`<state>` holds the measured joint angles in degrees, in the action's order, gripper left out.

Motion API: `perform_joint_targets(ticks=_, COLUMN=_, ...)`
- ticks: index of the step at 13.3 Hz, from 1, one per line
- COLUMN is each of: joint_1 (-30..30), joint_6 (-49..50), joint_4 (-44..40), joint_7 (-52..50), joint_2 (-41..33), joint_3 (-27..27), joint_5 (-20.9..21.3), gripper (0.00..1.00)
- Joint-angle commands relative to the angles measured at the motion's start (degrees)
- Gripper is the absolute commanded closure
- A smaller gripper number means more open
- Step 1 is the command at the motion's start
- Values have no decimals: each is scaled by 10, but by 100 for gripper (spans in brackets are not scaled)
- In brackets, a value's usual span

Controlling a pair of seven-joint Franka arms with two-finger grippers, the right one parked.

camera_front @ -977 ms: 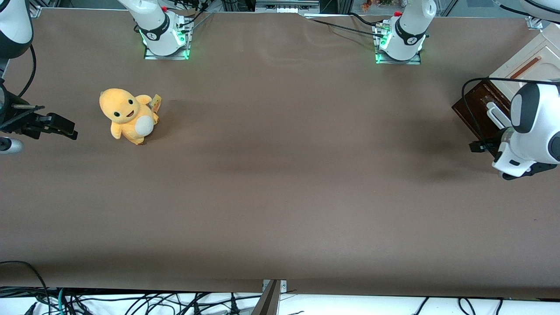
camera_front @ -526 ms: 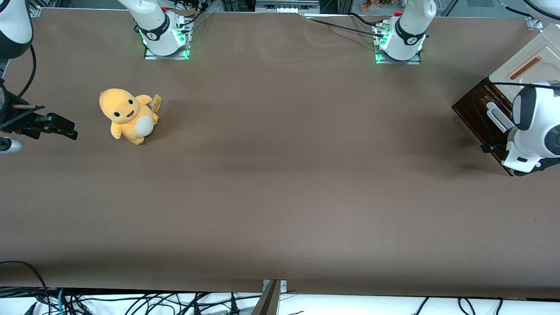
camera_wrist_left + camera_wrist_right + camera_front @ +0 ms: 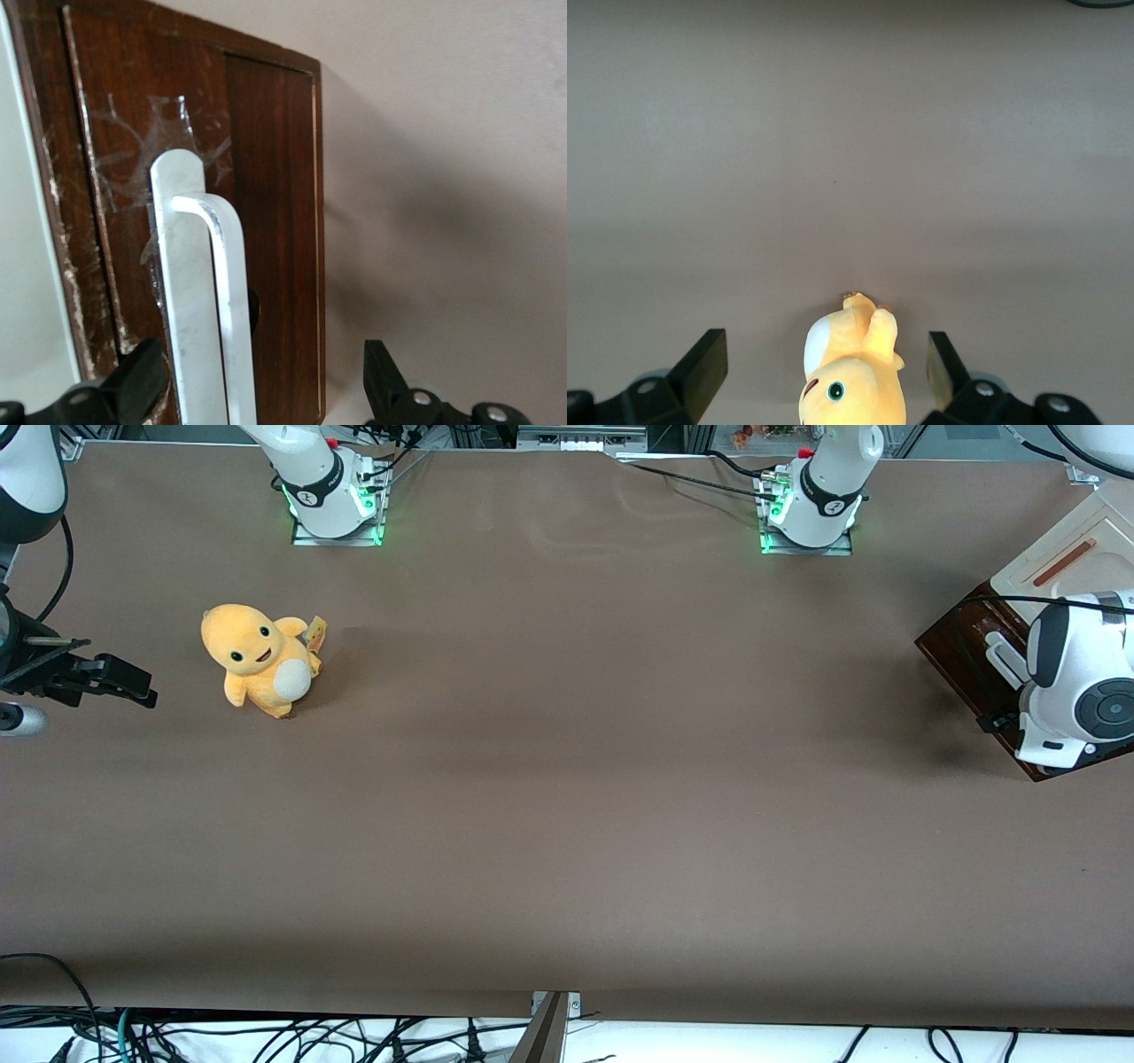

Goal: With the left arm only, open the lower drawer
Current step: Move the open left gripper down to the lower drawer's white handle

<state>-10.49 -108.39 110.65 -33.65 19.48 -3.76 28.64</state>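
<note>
Front view: left arm at right edge of frame, over the lower drawer at the working arm's end of the counter. Wrist view: hand open, fingers either side of the white handle, not gripping.

No readable text, label, brand, number or sign shows on anything

We found the cabinet at the working arm's end of the table, its lower drawer facing the gripper. The gripper's spread fingers sat either side of the handle, not touching it. The plush toy stood well apart, toward the parked arm's end.
</note>
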Motion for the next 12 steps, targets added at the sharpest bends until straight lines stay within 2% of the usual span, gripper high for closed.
perform_joint_targets(ticks=1, joint_1=-3, joint_6=-15, joint_4=4, joint_7=-45, joint_2=10, joint_3=3, joint_5=22, gripper=0)
perform_joint_targets(ticks=12, joint_1=-12, joint_6=-45, joint_4=2, joint_7=-79, joint_2=36, joint_3=4, joint_5=22, gripper=0)
